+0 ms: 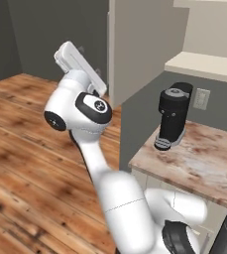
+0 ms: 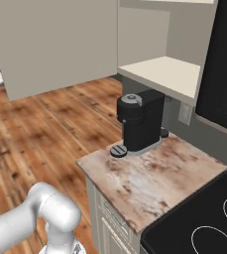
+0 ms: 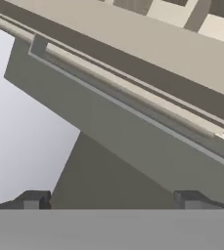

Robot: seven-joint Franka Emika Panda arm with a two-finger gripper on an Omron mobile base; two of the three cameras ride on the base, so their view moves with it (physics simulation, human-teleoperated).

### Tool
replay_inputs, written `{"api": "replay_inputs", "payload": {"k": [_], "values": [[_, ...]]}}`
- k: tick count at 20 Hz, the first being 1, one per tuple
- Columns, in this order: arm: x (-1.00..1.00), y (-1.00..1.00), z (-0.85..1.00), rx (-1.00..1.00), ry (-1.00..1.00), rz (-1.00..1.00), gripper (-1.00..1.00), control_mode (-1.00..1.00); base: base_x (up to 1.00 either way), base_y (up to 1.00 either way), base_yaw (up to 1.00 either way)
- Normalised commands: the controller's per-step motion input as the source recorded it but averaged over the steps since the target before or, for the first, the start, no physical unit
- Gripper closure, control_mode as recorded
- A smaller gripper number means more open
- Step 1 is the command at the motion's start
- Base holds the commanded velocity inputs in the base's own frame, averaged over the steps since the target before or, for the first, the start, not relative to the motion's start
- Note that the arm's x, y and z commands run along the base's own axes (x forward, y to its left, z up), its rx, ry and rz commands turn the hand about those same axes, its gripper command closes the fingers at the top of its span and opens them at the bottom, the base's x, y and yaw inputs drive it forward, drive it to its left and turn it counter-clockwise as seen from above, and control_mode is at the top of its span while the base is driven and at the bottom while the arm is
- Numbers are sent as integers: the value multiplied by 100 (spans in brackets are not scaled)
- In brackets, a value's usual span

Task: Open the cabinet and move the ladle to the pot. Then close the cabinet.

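The cabinet [image 2: 169, 74] hangs above the counter with its door [image 2: 55, 39] swung wide open over the floor. In the left base view the door [image 1: 144, 39] stands beside my raised white hand [image 1: 78, 62]. The hand view looks closely along the door, and its long bar handle [image 3: 133, 90] runs diagonally across the frame. My gripper [image 3: 111, 201] is open, its two dark fingertips [image 3: 33, 200] far apart with nothing between them, a little short of the handle. The ladle and the pot are out of view.
A black coffee machine [image 2: 137, 121] stands on the marbled counter [image 2: 149, 183] under the cabinet. A black cooktop [image 2: 204, 223] adjoins it on the right, with the black microwave [image 2: 224, 64] above. Wooden floor [image 1: 30, 163] spreads to the left.
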Motion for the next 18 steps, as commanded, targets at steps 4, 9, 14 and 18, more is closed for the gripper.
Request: {"api": "replay_inputs", "payload": {"k": [4,9,14,18], "values": [[13,-25,0,11,-6,0,-100,-100,0,0,0],[-14,-47,0,16,-11,-1,-100,-100,0,0,0],[-54,-72,0,23,-15,-5,-100,-100,0,0,0],[-52,-75,0,23,-12,-7,-100,-100,0,0,0]]}}
